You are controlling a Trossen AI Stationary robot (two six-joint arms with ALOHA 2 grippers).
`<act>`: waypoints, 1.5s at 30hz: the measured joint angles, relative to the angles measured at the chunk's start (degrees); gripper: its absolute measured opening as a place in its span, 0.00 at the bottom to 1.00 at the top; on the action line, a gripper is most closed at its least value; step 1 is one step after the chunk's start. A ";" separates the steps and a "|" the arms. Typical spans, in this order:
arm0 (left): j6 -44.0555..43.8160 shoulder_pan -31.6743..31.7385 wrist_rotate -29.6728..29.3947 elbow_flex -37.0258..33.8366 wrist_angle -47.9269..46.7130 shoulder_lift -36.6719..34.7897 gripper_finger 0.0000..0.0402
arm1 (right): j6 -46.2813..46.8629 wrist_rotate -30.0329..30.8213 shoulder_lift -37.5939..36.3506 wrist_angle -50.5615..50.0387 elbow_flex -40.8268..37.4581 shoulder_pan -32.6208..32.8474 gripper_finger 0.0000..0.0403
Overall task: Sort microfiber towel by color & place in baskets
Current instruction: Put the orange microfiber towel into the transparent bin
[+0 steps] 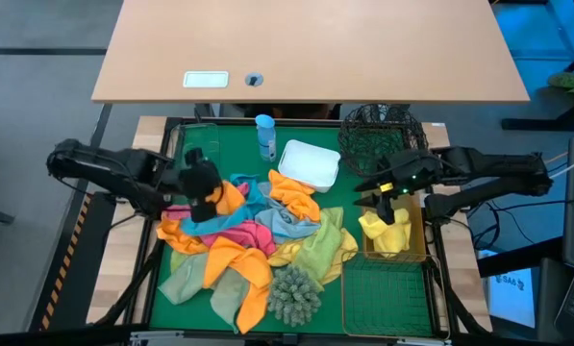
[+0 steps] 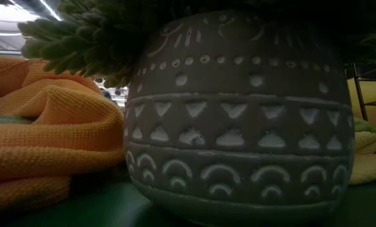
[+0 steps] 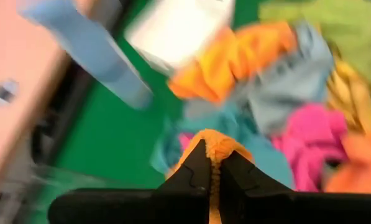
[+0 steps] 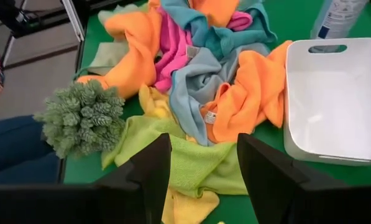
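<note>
A pile of microfiber towels (image 1: 258, 235) in orange, pink, teal, grey, yellow and pale green lies mid-table. My left gripper (image 1: 206, 195) is over the pile's left side, shut on an orange towel (image 1: 231, 198). My right gripper (image 1: 386, 196) hovers open over the far gold wire basket (image 1: 413, 252), which holds a yellow towel (image 1: 386, 234). In the right wrist view its fingers (image 4: 201, 180) frame a pale green towel (image 4: 191, 163) without touching it. The black mesh basket (image 1: 378, 135), white tub (image 1: 309, 163) and near gold basket (image 1: 387, 293) hold no towels. My left gripper pinches a bunched fold of the orange towel (image 3: 215, 148) between its two fingers, coming from above. The cloth sticks out past the fingertips. The gripper itself hides the rest of it, so I cannot tell whether it is lifted clear of the pile.
A blue bottle (image 1: 265, 135) stands at the far edge beside the white tub. A shaggy grey-green plant (image 1: 294, 293) sits at the pile's near edge; its patterned pot (image 2: 238, 120) fills the low view. A clear tub (image 1: 198, 159) is far left.
</note>
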 joint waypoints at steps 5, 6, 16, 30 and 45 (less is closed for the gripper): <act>4.51 1.95 -6.12 7.12 0.00 -0.51 0.00 | -0.66 0.00 3.35 0.15 0.00 -0.01 0.46; 5.71 2.40 -7.35 8.41 0.03 -0.69 0.00 | -0.65 0.02 4.21 0.15 0.00 0.00 0.46; 12.04 8.96 -20.51 20.42 0.10 -2.28 0.00 | -0.84 0.09 12.52 6.44 0.00 -0.02 0.46; 11.92 16.52 -33.94 26.40 0.73 -8.63 0.00 | -5.56 3.25 21.27 13.04 0.00 -0.02 0.46; -5.29 17.08 -24.97 24.37 -13.17 -9.06 0.00 | -6.71 7.82 23.74 13.22 0.00 -0.02 0.46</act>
